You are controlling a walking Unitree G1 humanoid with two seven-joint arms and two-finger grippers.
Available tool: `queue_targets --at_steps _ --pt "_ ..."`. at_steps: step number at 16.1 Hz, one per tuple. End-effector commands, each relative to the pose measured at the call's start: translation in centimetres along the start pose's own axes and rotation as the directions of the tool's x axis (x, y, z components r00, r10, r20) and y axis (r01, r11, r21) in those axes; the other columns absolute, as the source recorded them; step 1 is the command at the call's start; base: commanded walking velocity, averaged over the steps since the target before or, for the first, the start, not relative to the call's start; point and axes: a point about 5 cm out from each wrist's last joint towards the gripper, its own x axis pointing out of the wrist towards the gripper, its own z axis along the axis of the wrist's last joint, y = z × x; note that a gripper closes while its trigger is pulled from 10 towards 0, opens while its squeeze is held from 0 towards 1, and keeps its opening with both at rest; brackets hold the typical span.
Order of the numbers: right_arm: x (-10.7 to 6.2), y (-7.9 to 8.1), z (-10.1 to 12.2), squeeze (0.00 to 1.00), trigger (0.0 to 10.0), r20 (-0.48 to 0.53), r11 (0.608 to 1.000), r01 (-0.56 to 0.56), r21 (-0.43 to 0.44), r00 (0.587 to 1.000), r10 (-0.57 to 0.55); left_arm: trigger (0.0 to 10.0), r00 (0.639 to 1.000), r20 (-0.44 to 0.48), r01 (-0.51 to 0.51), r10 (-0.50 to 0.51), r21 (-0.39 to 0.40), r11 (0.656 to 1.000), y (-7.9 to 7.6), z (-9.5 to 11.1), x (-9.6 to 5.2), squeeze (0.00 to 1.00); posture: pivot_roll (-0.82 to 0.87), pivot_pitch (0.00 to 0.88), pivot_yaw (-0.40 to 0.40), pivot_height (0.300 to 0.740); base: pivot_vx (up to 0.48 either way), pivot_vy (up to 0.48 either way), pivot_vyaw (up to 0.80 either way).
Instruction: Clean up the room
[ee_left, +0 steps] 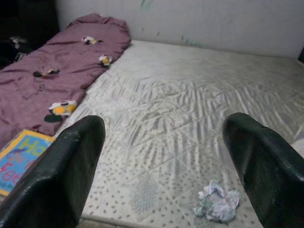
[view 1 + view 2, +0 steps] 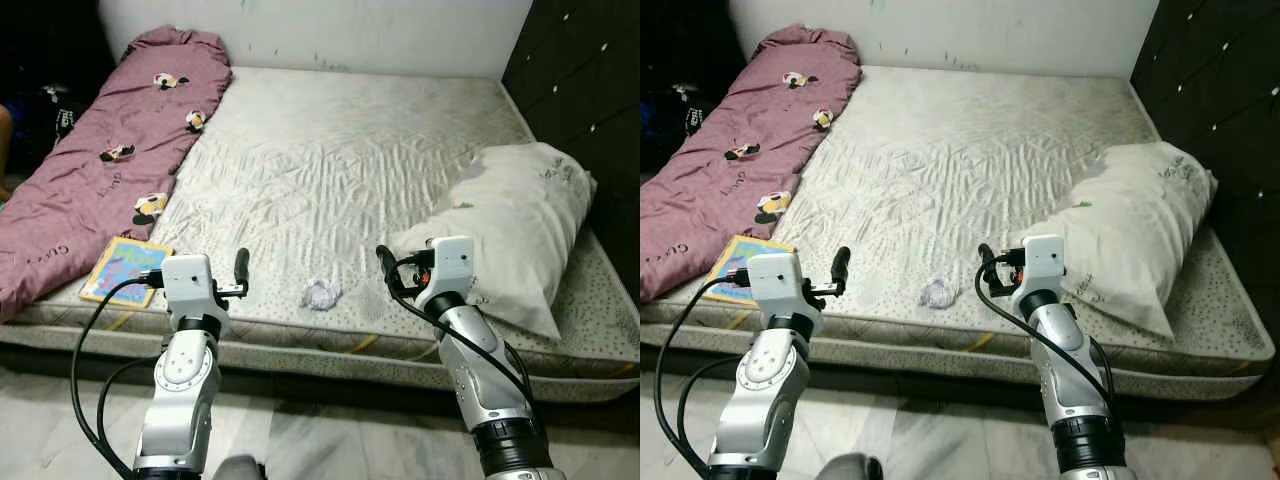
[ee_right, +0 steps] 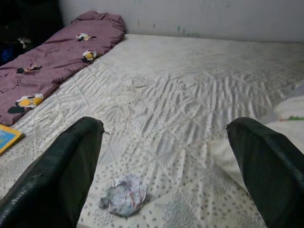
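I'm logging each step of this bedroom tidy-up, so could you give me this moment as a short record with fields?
setting: bare quilted mattress against a white wall
litter: crumpled paper wad near the front edge, between both grippers
left gripper: jaws open, raised at the front edge, left of the wad
right gripper: jaws open, right of the wad, beside the pillow
pillow: white, on the mattress's right side
blanket: mauve, rolled along the left side
book: colourful, flat at the front left corner

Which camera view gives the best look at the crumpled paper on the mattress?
The right wrist view: the crumpled paper lies near and whole between the open end effector's fingers. The left wrist view shows it close too, nearer the frame's edge. In both eye views it is only a small white wad near the mattress edge.
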Motion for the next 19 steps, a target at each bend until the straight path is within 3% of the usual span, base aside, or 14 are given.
queue_targets --at_steps 1,10,16,19 --pt "0.17 0.15 0.37 0.00 10.0 0.011 1.000 -0.012 -0.004 1.000 0.012 10.0 1.000 0.017 0.000 0.000 0.005 1.000 0.15 0.35 -0.05 0.00 0.01 0.008 -0.031 0.740 0.292 0.000 0.00" --pt "0.17 0.10 0.28 0.00 10.0 0.005 1.000 -0.006 -0.001 1.000 0.006 10.0 1.000 0.015 0.006 -0.007 0.005 1.000 0.04 0.35 0.06 0.00 0.01 0.005 -0.030 0.740 0.296 0.000 0.00" --pt "0.22 0.04 0.12 0.00 10.0 0.004 1.000 -0.007 0.009 1.000 0.007 10.0 1.000 -0.005 -0.028 0.028 0.004 1.000 0.27 0.02 0.14 0.00 0.01 0.000 -0.036 0.740 0.000 0.000 0.00" --pt "0.16 0.05 0.03 0.00 10.0 0.005 0.999 -0.008 0.034 1.000 0.008 10.0 1.000 -0.018 -0.024 0.024 -0.009 1.000 0.11 -0.15 0.16 0.00 0.01 0.000 -0.038 0.740 0.000 0.404 0.00"
